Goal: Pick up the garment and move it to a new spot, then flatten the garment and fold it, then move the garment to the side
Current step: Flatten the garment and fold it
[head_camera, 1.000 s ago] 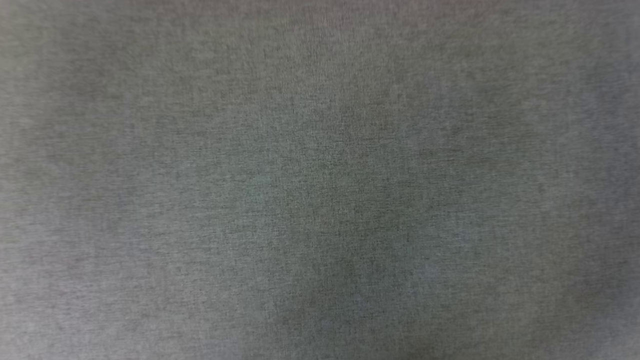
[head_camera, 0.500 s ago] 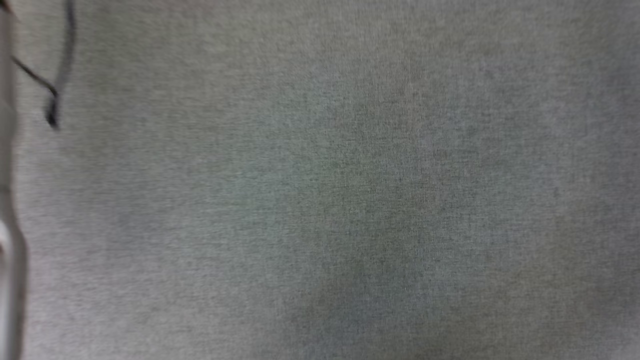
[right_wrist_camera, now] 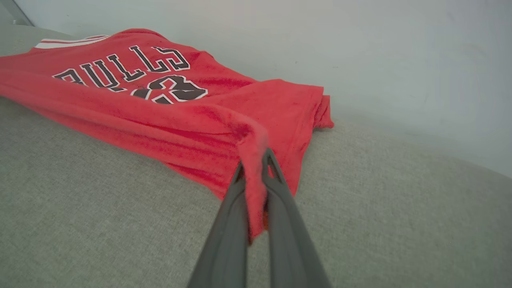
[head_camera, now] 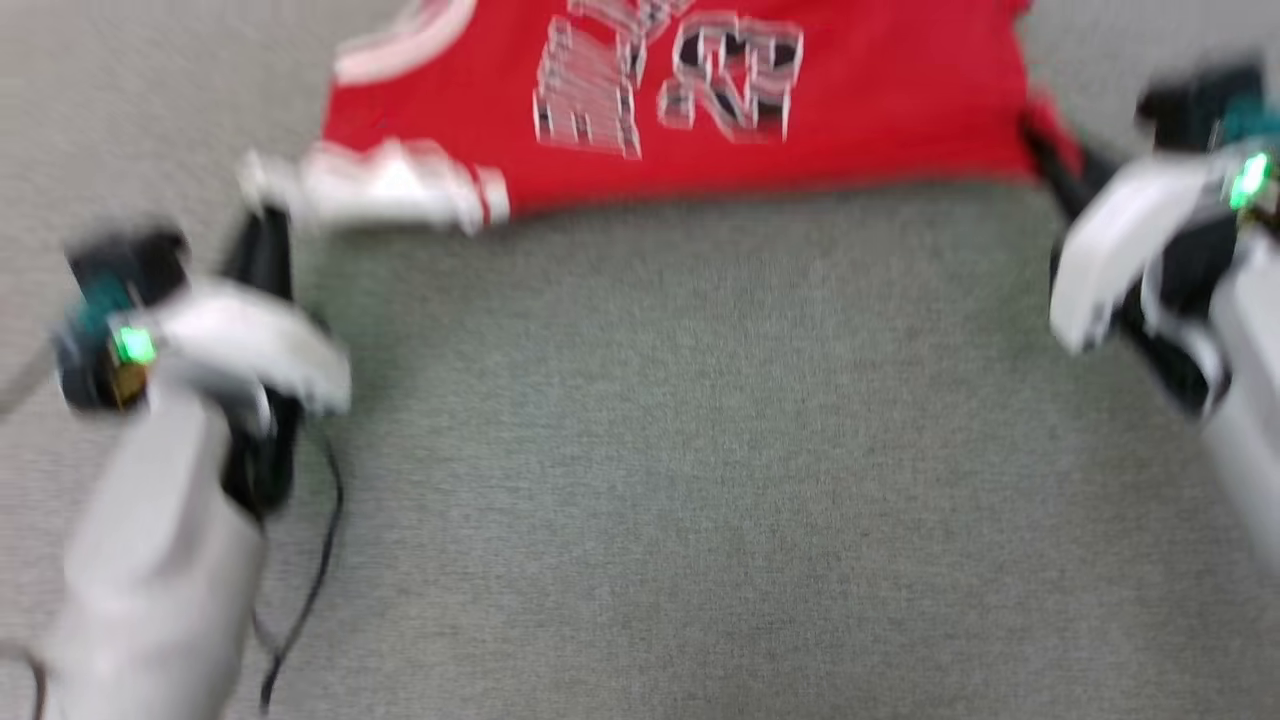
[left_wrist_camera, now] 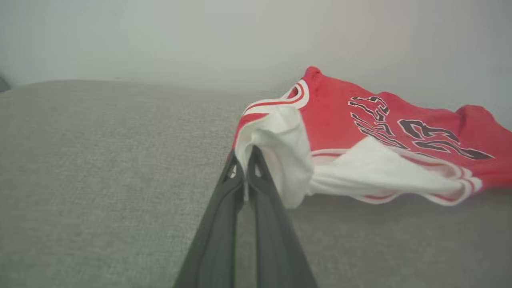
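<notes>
Left claw [left_wrist_camera: 243, 160]: clenched on the white sleeve [left_wrist_camera: 288, 160] of the garment [left_wrist_camera: 360, 116], with cloth pinched between its fingertips.
Right claw [right_wrist_camera: 256, 160]: clenched too; a red fold at the garment's opposite end runs down between its fingers.
Garment: stretched between the two claws, near edge lifted, the rest lying on the grey surface [head_camera: 650, 450] with its lettering up.
Changed: a second ago the head view gave nothing but grey weave. Now both arms and the garment are in it. The whole picture has shifted, so the camera moved, and no move of the garment can be read from that.
Meaning: likely the carrying or spreading stage, with both ends secured — folding looks not yet done.
Beyond: pale wall [right_wrist_camera: 400, 60].
</notes>
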Robot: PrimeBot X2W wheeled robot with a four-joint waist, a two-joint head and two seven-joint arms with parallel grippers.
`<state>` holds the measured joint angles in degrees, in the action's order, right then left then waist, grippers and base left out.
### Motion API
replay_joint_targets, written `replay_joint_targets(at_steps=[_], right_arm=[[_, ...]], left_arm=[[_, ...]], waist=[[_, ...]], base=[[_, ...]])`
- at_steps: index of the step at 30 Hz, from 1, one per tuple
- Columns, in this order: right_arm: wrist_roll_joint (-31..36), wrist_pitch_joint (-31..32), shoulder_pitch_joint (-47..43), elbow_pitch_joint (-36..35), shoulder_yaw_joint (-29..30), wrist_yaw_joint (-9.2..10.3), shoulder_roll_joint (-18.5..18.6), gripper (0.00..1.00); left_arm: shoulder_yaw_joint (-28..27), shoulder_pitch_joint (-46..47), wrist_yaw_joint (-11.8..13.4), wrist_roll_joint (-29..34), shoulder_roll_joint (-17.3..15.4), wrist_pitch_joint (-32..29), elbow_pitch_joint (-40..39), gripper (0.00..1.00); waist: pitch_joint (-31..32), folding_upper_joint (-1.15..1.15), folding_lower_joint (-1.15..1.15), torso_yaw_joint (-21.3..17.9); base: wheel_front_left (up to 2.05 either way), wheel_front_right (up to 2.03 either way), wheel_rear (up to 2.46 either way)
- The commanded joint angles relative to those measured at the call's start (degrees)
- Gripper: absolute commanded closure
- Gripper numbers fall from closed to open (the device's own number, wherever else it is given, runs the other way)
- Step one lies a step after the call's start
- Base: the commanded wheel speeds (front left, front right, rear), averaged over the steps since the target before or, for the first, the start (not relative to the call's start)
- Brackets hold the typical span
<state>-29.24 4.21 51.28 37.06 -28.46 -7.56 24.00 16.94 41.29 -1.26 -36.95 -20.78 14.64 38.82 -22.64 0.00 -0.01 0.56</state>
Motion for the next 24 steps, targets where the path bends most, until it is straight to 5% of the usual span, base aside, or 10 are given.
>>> replay_joint_targets(at_steps=[1, 8, 16, 24], right_arm=[[-0.4, -0.3, -2.2, -0.5, 0.4, 0.14, 1.4, 1.0], [-2.1, -0.4, -17.8, -4.7, 2.6, 0.15, 2.0, 1.0], [-0.7, 2.4, -34.2, -12.4, 8.2, 0.21, 1.5, 1.0], [3.2, 12.0, -50.0, -24.1, 17.3, 0.42, 0.1, 1.0]], left_arm=[[-0.3, -2.4, 0.9, 0.0, -1.1, -0.3, -1.1, 1.0], [-0.8, -20.5, 6.1, -2.2, -3.0, -4.7, -13.7, 1.0], [-3.8, -39.4, 15.2, -4.5, -7.0, -10.8, -32.0, 1.0], [-5.8, -52.4, 22.9, -4.9, -11.3, -17.8, -48.1, 1.0]], waist=[[4.1, 0.0, 0.01, 1.1], [10.7, 0.0, 0.01, 1.6], [17.3, 0.0, 0.01, 1.7], [21.6, 0.0, 0.01, 2.9]], base=[[0.0, 0.0, 0.0], [0.0, 0.0, 0.0], [0.0, 0.0, 0.0], [0.0, 0.0, 0.0]])
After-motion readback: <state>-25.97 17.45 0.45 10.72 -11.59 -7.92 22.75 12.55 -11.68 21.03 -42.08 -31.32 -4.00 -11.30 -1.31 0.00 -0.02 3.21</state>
